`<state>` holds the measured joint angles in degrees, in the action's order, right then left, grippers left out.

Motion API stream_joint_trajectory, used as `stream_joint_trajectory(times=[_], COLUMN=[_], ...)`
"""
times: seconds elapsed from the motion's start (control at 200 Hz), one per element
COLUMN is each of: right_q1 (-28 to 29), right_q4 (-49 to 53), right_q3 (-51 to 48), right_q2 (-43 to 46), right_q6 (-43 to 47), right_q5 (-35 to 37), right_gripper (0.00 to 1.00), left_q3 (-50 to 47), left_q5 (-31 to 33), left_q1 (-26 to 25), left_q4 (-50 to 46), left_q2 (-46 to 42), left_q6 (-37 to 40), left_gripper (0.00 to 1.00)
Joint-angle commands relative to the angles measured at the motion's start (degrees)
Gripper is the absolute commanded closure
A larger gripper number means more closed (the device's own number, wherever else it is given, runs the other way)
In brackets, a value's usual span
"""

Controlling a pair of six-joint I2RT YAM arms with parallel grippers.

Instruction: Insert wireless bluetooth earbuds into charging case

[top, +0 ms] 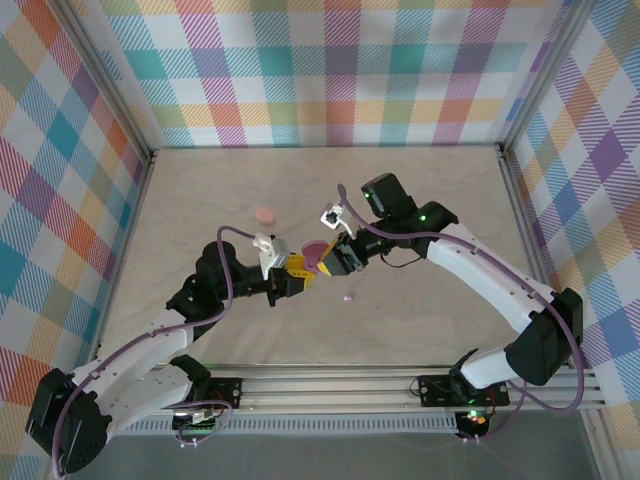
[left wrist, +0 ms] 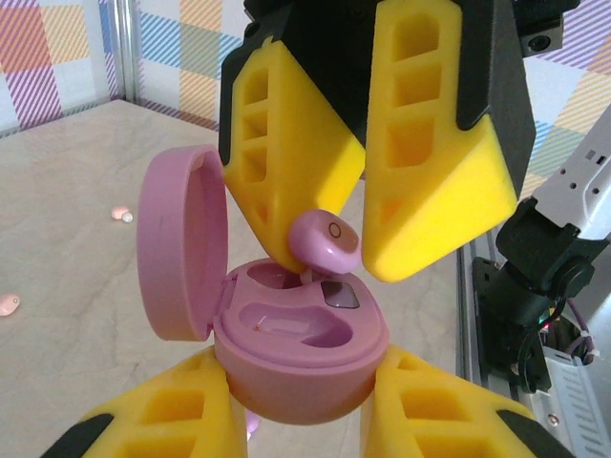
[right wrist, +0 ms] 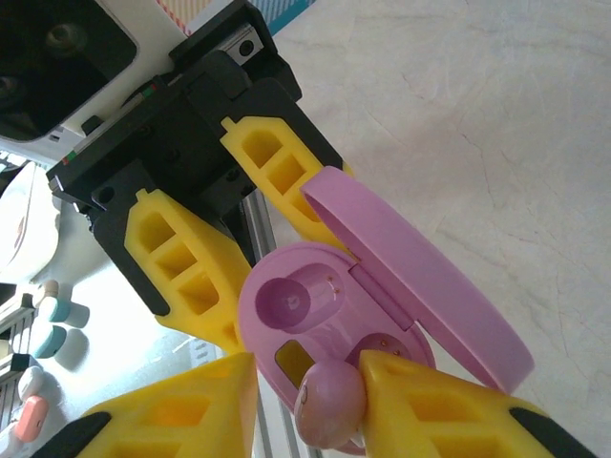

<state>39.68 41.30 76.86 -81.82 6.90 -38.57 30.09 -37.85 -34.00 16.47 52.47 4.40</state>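
Note:
The pink charging case [left wrist: 296, 372] is held off the table with its lid [left wrist: 177, 253] swung open, and my left gripper [left wrist: 301, 405] is shut on its base. One pink earbud [left wrist: 325, 243] sits at the rim of the far slot, between the fingertips of my right gripper [right wrist: 305, 367]. From the right wrist, the earbud [right wrist: 329, 405] leans against one finger while a gap separates it from the other, so the jaws stand slightly open. The near slot of the case [right wrist: 296, 296] is empty. From above, both grippers [top: 298, 272] [top: 332, 262] meet at the case [top: 315, 253] mid-table.
A loose earbud [top: 349, 296] lies on the table just in front of the right gripper. From the left wrist, two more small pink pieces [left wrist: 121, 215] [left wrist: 8, 305] lie to the left. A round pink puck [top: 264, 215] sits farther back. Checked walls enclose the table on three sides.

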Motion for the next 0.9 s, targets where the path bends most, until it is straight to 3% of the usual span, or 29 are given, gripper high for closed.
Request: stream_joint_trajectory(times=[0.0,0.895], right_q1=[-0.1,-0.1], right_q4=[1.0,2.0], right_q3=[1.6,6.6], right_q2=[-0.8,-2.7], right_q6=[0.0,-4.5], right_q5=[1.9,6.2], right_gripper=[0.65,0.58], left_q3=[0.0,-1.8], left_q5=[-2.0,-1.0], left_q1=[0.1,-0.3], left_q4=[7.0,6.8], left_q2=[-0.9,-3.8], left_q6=[-0.4,-1.2], left_gripper=[0.98,0.99])
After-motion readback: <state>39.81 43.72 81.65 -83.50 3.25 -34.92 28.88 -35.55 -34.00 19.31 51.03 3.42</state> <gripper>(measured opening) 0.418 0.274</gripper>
